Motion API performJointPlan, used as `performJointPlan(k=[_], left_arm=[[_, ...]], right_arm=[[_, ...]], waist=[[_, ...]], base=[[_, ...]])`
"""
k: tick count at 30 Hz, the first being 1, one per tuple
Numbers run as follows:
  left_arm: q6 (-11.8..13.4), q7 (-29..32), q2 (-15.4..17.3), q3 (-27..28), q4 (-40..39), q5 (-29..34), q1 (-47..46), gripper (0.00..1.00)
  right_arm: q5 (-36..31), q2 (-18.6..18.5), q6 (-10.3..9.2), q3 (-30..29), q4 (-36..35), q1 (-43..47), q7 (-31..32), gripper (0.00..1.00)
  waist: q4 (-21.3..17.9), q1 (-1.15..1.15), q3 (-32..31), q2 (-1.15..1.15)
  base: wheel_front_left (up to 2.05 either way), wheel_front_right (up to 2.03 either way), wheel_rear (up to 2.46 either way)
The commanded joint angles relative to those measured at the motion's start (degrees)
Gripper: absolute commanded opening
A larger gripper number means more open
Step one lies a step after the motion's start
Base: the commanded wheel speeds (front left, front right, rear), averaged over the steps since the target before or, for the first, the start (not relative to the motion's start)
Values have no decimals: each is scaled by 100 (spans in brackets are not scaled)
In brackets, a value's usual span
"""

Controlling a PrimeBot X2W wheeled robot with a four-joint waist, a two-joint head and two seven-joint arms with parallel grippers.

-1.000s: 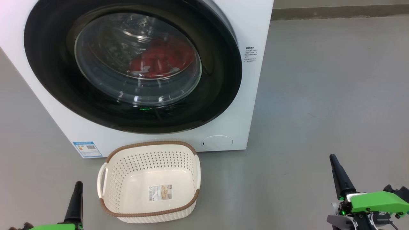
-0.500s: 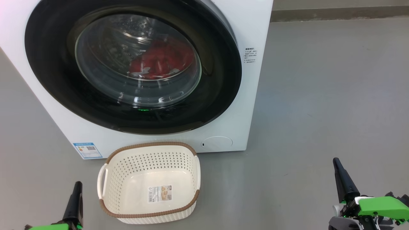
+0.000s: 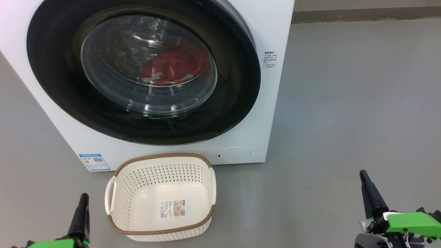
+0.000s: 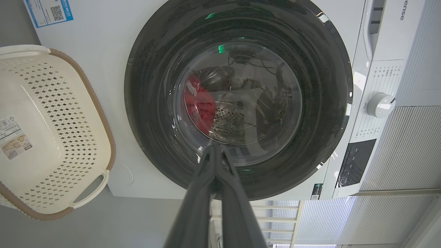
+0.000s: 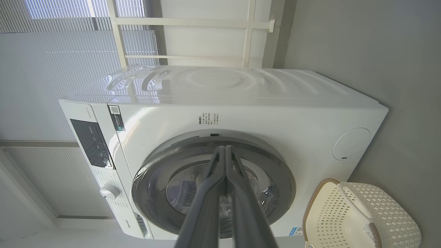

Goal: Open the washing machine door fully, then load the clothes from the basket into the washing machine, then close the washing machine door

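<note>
Red clothes [image 3: 174, 65] sit inside the washer [image 3: 272, 27] behind the door [image 3: 103, 62], which appears shut; basket [image 3: 162, 196] empty on the floor [image 3: 344, 103] before it. Left claw [image 3: 83, 197] and right claw [image 3: 362, 174] both closed, holding nothing; door lies ahead and above both, left claw nearer

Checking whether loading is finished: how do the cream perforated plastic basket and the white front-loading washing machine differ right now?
The cream basket is empty, only a label on its bottom; the white washing machine holds red clothes. The basket is open-topped; the machine is shut by its round glossy black door. The basket is far smaller than the machine. Both stand on the grey floor.
</note>
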Motion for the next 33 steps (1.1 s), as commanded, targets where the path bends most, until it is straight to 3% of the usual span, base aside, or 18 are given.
performJointPlan(k=[1,33], left_arm=[[-19,28,83,198,-106,-1,-224,0],[-19,55,60,232,-105,27,-226,0]], right_arm=[[4,-11,-5,123,-174,-49,29,0],[-8,-1,-5,109,-174,-51,40,0]], waist=[[0,0,0,0],[0,0,0,0]], base=[[0,0,0],[0,0,0]])
